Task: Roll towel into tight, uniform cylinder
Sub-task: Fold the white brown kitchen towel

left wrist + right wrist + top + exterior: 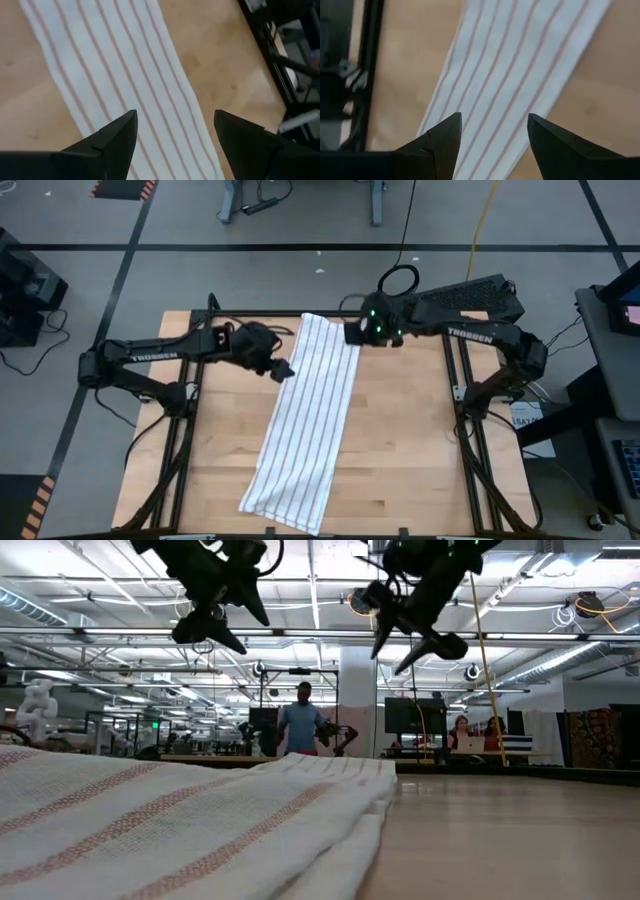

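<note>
The white towel [305, 420] with thin dark stripes lies flat on the wooden table [420, 450] as a long narrow strip. It runs from the far middle to the near edge, slanting left. My left gripper [283, 370] hovers open beside the strip's left edge near its far end. My right gripper [352, 332] hovers open over the far right corner. In the low view both the left gripper [225, 625] and the right gripper [415, 640] hang well above the towel [200, 830]. Each wrist view shows striped cloth below empty fingers: the left gripper [175, 130] over the towel [125, 75], the right gripper [495, 130] over the towel [520, 65].
Black frame rails [470, 430] run along the table's left and right sides. Bare wood lies on both sides of the strip. In the low view, people [300, 725] stand and sit in the room far beyond the table.
</note>
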Robot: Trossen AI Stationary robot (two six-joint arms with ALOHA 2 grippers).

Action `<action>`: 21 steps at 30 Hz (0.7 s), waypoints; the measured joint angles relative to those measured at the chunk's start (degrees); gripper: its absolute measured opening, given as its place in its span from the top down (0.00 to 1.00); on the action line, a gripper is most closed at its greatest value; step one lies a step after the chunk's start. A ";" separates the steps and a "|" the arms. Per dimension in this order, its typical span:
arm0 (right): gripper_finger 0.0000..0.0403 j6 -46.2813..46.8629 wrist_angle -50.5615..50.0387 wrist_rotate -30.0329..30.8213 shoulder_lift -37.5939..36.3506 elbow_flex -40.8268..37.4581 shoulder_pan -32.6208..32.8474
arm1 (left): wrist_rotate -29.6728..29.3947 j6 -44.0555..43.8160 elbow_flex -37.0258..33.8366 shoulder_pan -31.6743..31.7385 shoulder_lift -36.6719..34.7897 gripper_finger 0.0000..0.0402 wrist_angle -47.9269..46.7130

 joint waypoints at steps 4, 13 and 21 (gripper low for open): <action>0.46 -1.46 -0.91 -0.05 2.51 0.00 -4.69 | 1.50 1.46 0.00 4.83 0.00 0.33 -0.02; 0.46 -0.96 1.50 -3.19 15.48 0.00 -7.39 | 3.58 9.53 0.01 14.71 1.98 0.33 -1.33; 0.46 -1.95 1.90 -1.73 21.43 0.00 -8.62 | 7.77 12.20 0.00 18.75 5.91 0.33 -0.88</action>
